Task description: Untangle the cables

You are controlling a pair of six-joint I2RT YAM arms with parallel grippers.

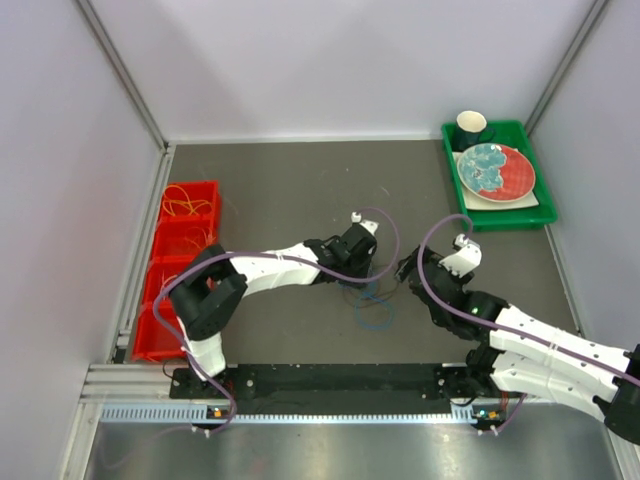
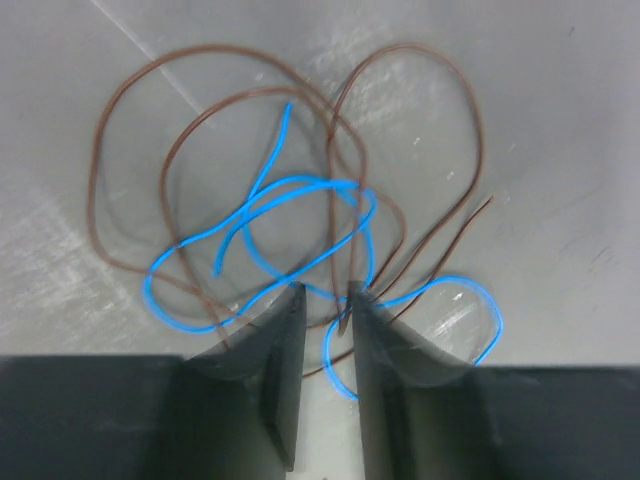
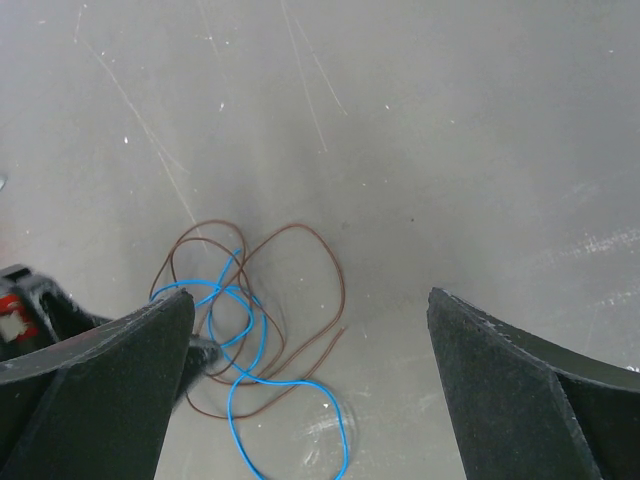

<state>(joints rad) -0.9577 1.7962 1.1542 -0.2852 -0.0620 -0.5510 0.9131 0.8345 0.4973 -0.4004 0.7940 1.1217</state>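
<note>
Left gripper (image 2: 327, 292), jaws narrowly apart, over blue cable (image 2: 305, 180) tangled with brown cable (image 2: 478, 140)

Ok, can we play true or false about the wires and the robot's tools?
1. The blue cable and the brown cable lie looped through each other on the table. True.
2. The right tool is shut tight. False: its fingers stand wide apart and hold nothing.
3. The green tray holds a plate and a cup. True.
4. The red bins stand along the table's right edge. False: they line the left edge.
5. The left tool has its tips right at the tangle, with only a narrow gap between them. True.
</note>
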